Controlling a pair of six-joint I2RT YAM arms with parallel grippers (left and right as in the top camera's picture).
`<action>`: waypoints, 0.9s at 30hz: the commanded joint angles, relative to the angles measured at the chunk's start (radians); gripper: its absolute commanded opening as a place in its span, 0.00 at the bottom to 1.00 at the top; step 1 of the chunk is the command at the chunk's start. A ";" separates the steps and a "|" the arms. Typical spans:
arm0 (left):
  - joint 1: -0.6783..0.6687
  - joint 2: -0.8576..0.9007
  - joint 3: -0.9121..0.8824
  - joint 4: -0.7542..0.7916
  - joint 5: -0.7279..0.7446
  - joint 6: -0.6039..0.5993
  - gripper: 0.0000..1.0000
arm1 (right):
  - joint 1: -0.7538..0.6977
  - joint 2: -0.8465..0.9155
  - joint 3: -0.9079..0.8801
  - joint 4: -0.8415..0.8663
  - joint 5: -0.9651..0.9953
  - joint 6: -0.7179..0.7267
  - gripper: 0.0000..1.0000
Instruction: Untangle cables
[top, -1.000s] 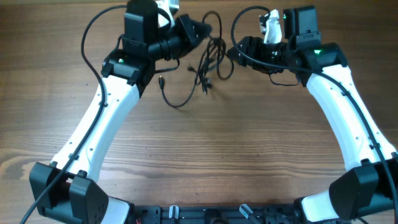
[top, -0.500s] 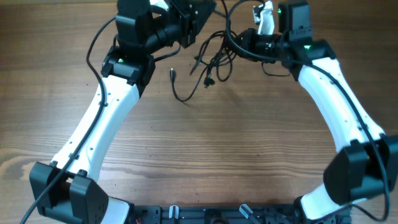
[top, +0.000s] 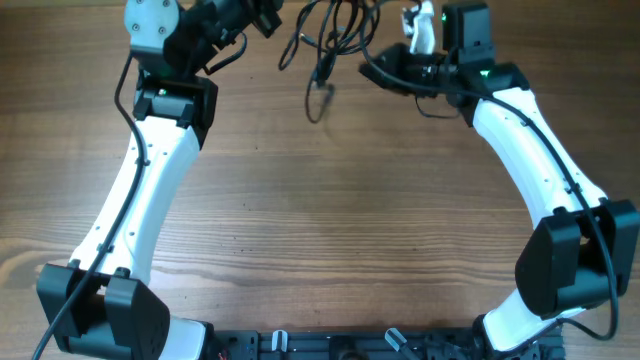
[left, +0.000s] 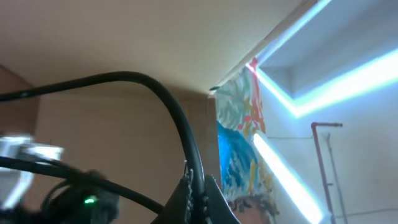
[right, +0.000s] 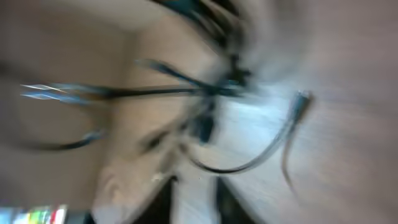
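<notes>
The thin black cables (top: 322, 45) hang as a tangled bunch at the far edge of the table, with one plug end dangling lower (top: 322, 88). My left gripper (top: 265, 15) is raised at the far left of the bunch. In the left wrist view it (left: 194, 190) is shut on a black cable (left: 168, 106) that arcs up from between the fingers. My right gripper (top: 372, 68) sits just right of the bunch. In the blurred right wrist view its fingers (right: 193, 199) are apart with only table between them, and the cables (right: 211, 93) lie ahead of them.
The wooden table (top: 330, 230) spreads out in front of both arms. The arms' own thicker black wires loop beside the left arm (top: 125, 85) and the right arm (top: 425, 90). The left wrist camera points up at a wall and ceiling lights.
My left gripper has risen and swung to the far left with the cable in it. The bunch has been pulled up toward the far edge. The right gripper has shifted slightly farther away.
</notes>
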 joint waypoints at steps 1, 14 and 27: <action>-0.005 -0.008 0.013 -0.022 0.001 -0.025 0.04 | 0.003 0.007 -0.002 0.153 -0.364 -0.063 0.45; -0.006 -0.008 0.013 -0.035 -0.085 -0.029 0.04 | 0.154 0.010 -0.002 0.299 -0.122 0.256 0.76; 0.003 -0.008 0.013 -0.162 -0.221 -0.092 0.04 | 0.193 0.010 -0.002 0.222 0.124 0.464 0.92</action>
